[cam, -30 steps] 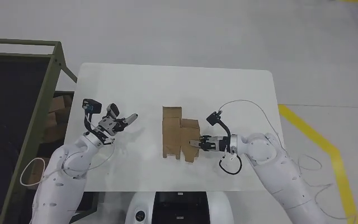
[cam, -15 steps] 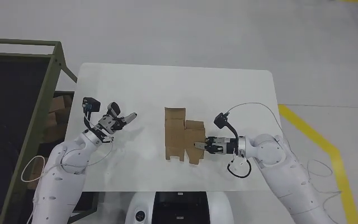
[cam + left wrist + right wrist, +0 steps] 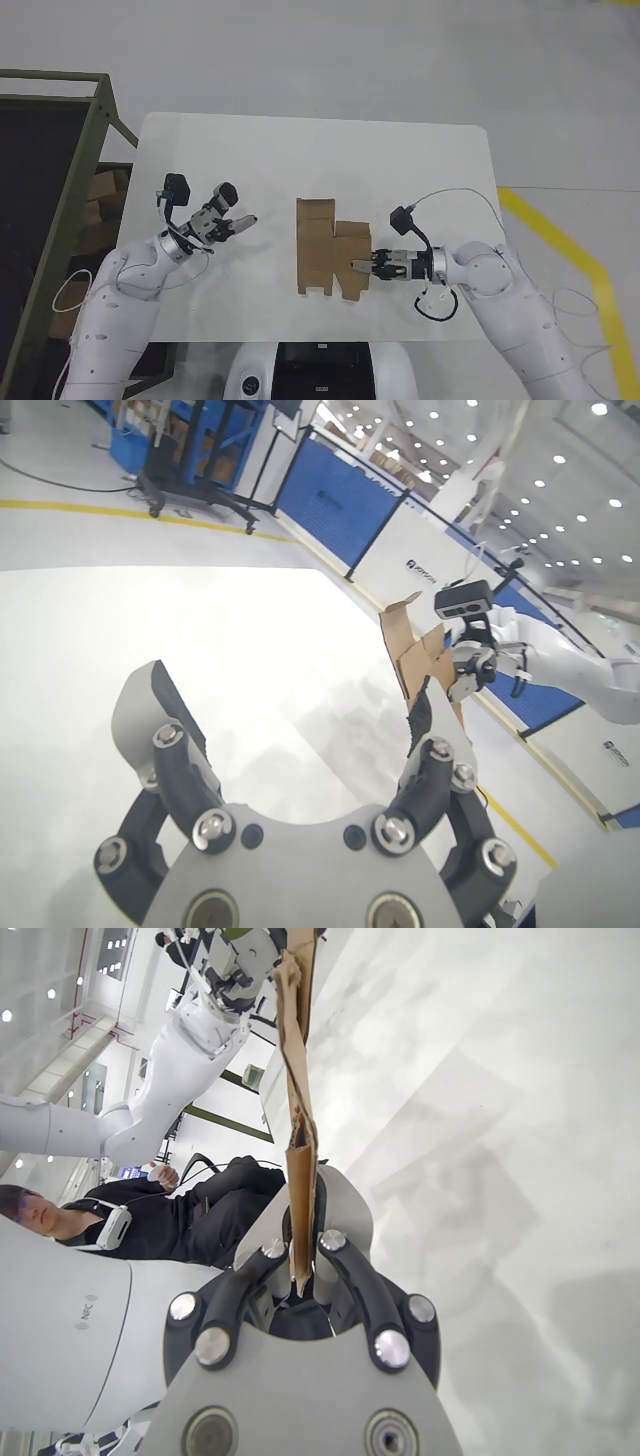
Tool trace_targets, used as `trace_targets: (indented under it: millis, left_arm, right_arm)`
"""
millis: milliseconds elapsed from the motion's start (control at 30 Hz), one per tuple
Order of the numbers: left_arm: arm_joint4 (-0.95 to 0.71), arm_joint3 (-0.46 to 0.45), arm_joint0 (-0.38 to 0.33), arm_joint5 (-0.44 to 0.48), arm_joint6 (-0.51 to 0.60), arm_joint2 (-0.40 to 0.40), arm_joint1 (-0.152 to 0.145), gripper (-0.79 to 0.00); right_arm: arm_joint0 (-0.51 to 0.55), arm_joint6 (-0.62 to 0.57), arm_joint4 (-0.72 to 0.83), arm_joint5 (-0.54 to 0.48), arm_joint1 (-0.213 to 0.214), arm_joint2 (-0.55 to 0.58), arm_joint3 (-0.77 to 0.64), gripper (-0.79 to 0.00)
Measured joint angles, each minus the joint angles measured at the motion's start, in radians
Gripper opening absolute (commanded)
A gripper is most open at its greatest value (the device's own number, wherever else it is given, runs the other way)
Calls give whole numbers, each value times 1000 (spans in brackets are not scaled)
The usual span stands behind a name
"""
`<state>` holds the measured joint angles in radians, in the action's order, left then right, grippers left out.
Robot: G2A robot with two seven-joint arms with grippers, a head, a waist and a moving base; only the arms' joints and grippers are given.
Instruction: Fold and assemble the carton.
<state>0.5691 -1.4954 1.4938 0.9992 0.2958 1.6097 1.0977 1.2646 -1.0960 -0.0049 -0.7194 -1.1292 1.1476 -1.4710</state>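
My empty, wide-open left gripper [image 3: 240,222] has neared the carton [image 3: 320,255]; my right gripper [image 3: 360,266] pinches its edge, and it looks light and floppy, best gripped near a fold.

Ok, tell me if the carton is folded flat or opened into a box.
Folded flat: the carton shows edge-on as a thin sheet, layers pressed together, clamped in the right end effector.

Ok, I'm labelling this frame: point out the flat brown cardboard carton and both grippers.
flat brown cardboard carton [image 3: 320,248], top view, middle panel.
right gripper [image 3: 358,266], top view, between fingertips.
left gripper [image 3: 290,677], left wrist view, between fingertips.
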Motion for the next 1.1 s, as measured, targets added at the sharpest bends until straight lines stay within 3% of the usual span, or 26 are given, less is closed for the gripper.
trace_targets:
  millis: [233,567,1100]
  left_arm:
    - [-140,13,-63,13,82,-123,-30,0]
    - [-326,11,-86,13,261,-180,-88,0]
    - [-333,-16,-78,-3,227,-201,-87,0]
  right_arm:
    - [-51,-5,63,0,29,-73,17,-785]
    - [-94,65,23,-70,65,-134,30,-785]
    - [-85,108,4,-45,64,-144,10,-785]
